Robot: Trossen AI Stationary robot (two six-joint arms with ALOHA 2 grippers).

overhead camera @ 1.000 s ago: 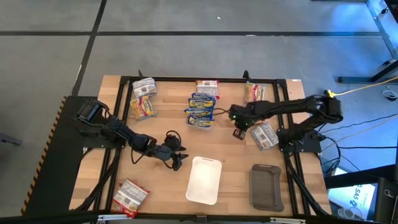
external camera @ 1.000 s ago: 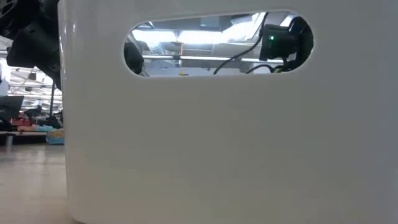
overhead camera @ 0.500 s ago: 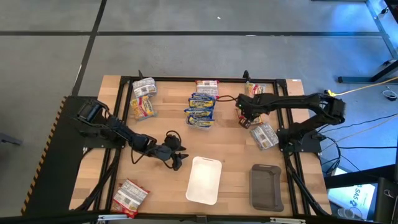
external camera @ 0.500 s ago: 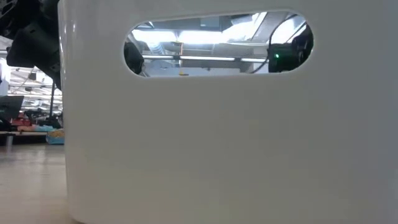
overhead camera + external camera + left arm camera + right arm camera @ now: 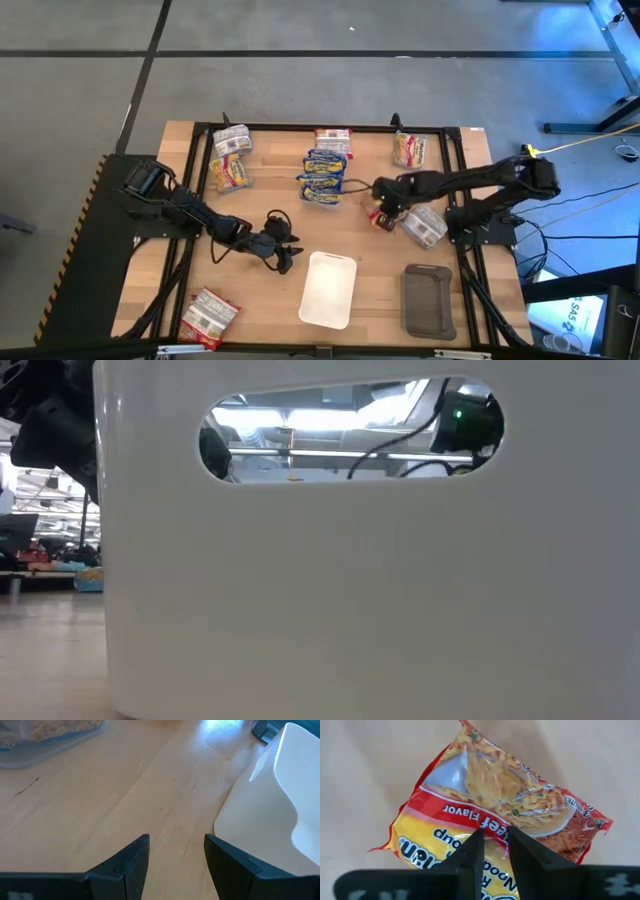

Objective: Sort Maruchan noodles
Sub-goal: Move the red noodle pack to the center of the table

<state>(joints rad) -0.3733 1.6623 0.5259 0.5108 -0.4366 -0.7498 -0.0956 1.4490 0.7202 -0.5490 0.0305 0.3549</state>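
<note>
— Where was the right gripper (image 5: pixel 491 852), and what had it got?

— Out over the middle of the bench, right of centre; its fingers (image 5: pixel 470 857) stood almost pressed together, pinching the middle of a red-orange beef-flavour packet (image 5: pixel 505 805); in the high view that packet showed only as a small red scrap at the gripper (image 5: pixel 381 213), so how high it hung I could not say.

— And around it?

— Just to its right lay a silver-grey packet (image 5: pixel 422 226) near the bench's right edge; to its left a stack of blue-yellow packets (image 5: pixel 323 178) at the middle of the far half; another red-orange packet (image 5: pixel 410 149) sat by the far right corner, one more (image 5: pixel 332 137) at the far edge, a group (image 5: pixel 229 160) toward the far left corner, and one (image 5: pixel 207 315) at the near left corner.

— The left gripper (image 5: pixel 174 865)?

— Waiting low over the bench left of centre, fingers spread and holding nothing, just beside the white tray (image 5: pixel 329 290); the dark grey tray (image 5: pixel 428 300) lay toward the near right corner.

— So which step?

— I judged it the carry of one red-orange packet toward its group; the next move called for a firm pinch on the packet's middle, then a release beside packets of like colour; which spot was meant, I could not tell.
</note>
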